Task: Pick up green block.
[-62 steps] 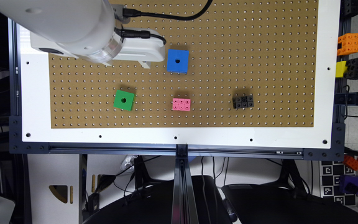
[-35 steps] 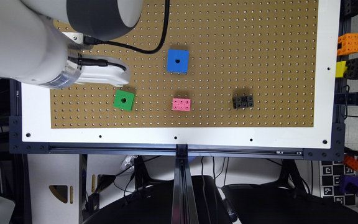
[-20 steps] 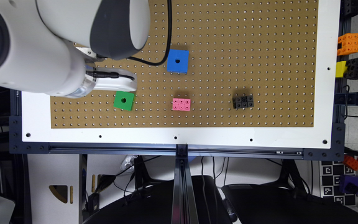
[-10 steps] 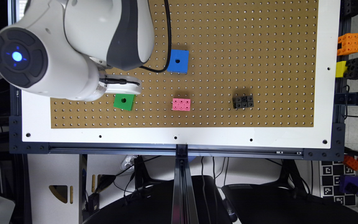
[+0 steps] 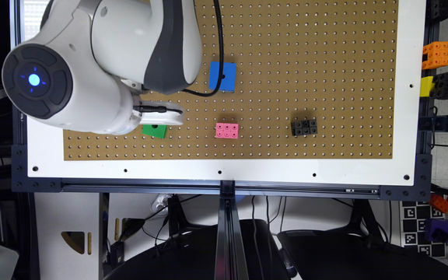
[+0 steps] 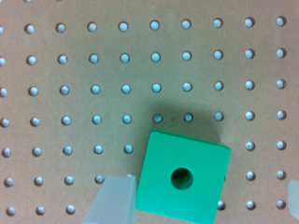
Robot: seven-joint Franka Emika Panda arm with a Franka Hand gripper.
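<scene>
The pegboard worktop carries the blue cube, then the green block (round hole on top) lying under the arm near the exterior view's left. The end effector straddles it, fingers apart, unclamped.

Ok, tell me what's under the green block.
The green block sits flat on the brown pegboard. Its own body covers the holes beneath, and the arm overhangs part of it.
</scene>
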